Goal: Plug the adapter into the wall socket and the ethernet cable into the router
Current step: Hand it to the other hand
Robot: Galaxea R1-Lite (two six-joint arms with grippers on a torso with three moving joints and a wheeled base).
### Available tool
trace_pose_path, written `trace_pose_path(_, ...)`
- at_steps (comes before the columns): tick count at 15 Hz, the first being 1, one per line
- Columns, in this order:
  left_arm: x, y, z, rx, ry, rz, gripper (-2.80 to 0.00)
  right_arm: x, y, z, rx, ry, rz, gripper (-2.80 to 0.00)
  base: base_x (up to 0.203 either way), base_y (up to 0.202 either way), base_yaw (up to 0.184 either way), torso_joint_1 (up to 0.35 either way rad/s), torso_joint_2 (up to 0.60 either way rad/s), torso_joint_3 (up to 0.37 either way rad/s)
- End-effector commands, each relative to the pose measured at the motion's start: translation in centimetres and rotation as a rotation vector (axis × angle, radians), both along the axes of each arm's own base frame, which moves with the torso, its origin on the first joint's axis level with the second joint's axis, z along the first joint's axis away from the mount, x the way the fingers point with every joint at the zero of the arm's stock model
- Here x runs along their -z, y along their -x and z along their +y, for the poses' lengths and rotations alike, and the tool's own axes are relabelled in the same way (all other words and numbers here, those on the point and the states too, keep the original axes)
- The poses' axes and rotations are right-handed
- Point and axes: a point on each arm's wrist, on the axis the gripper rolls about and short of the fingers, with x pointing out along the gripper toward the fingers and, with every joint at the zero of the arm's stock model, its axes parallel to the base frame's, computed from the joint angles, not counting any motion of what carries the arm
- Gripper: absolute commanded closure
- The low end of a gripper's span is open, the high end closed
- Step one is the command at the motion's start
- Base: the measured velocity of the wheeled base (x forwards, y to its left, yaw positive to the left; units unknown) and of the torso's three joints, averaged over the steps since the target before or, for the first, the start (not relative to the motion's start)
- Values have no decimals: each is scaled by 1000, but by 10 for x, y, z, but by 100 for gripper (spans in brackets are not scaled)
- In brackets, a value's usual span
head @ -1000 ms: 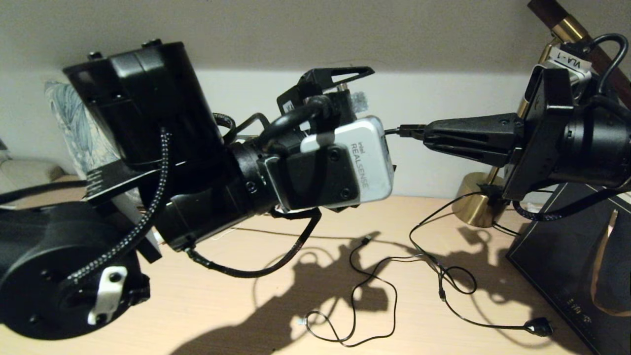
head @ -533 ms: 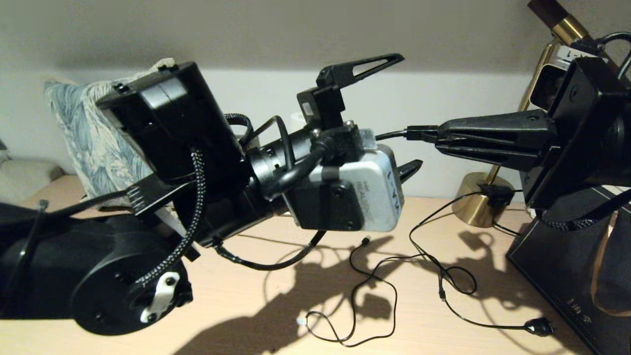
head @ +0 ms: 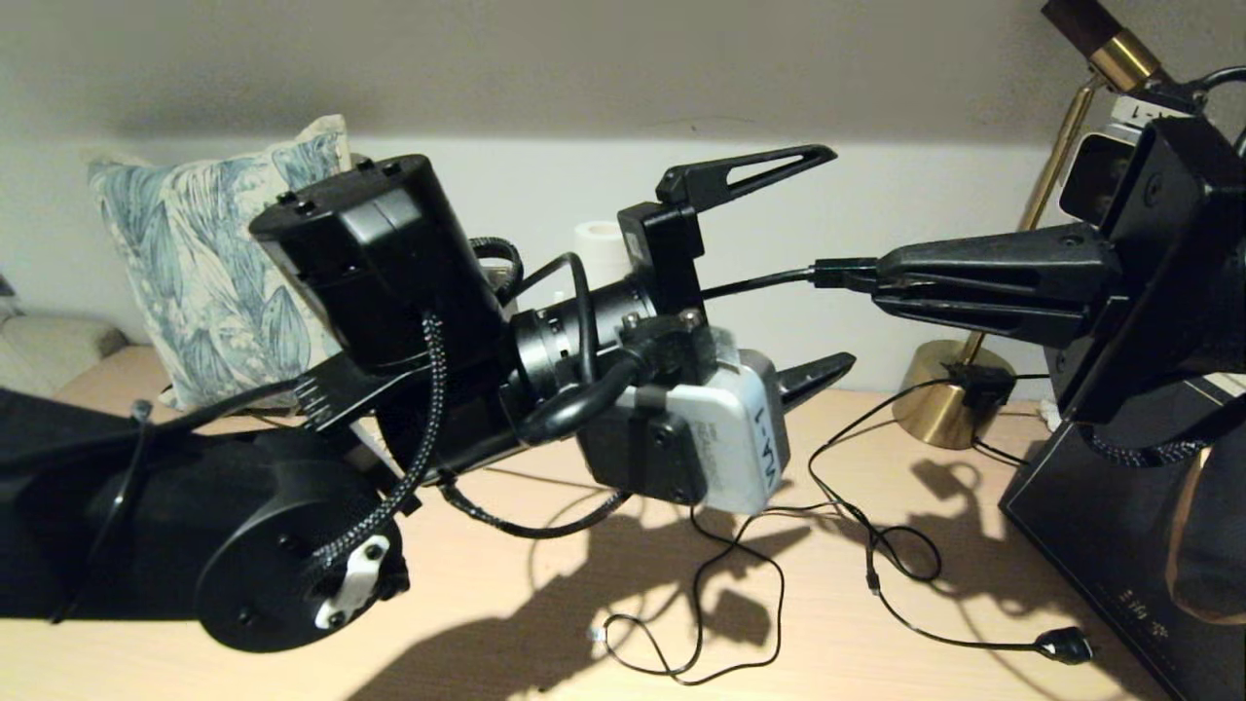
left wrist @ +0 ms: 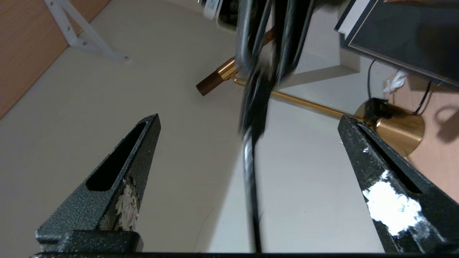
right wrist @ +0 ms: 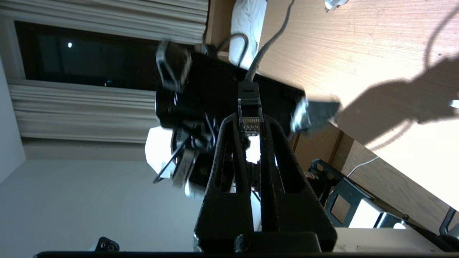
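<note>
My right gripper [head: 874, 276] reaches in from the right, well above the desk, shut on the ethernet cable's clear clip connector [right wrist: 250, 119]. The black ethernet cable [head: 757, 283] runs leftward from it. My left gripper [head: 842, 255] is open, one finger above and one below that cable, which crosses the gap without touching either finger [left wrist: 251, 172]. Its tips end just short of the right gripper's tips. The adapter, the wall socket and the router are hidden or out of view.
A brass lamp base [head: 937, 394] stands at the back right, next to a dark box [head: 1119, 526]. Thin black cords [head: 740, 555] loop on the wooden desk [head: 487, 633], one ending in a black plug [head: 1061, 645]. A patterned cushion [head: 224, 263] leans at the back left.
My left arm has swung right and rolled, so its open fingers now straddle the cable. The right gripper, still holding the connector, has sunk a little and drawn slightly right.
</note>
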Motion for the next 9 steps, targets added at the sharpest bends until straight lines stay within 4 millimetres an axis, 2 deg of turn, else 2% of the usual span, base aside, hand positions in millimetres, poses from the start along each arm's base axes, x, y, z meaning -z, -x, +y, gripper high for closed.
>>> trace_pose_path(1, -5, -8, 4, -9, 9, -29, -280, -2, 6, -4, 1, -3, 6, 0, 0, 0, 0, 0, 0, 0)
trace_pose_path(9, -1, -12, 2, 4, -4, -28, -280, 0, 5, -4, 0, 3, 15, 0, 0, 0, 0, 0, 0, 0)
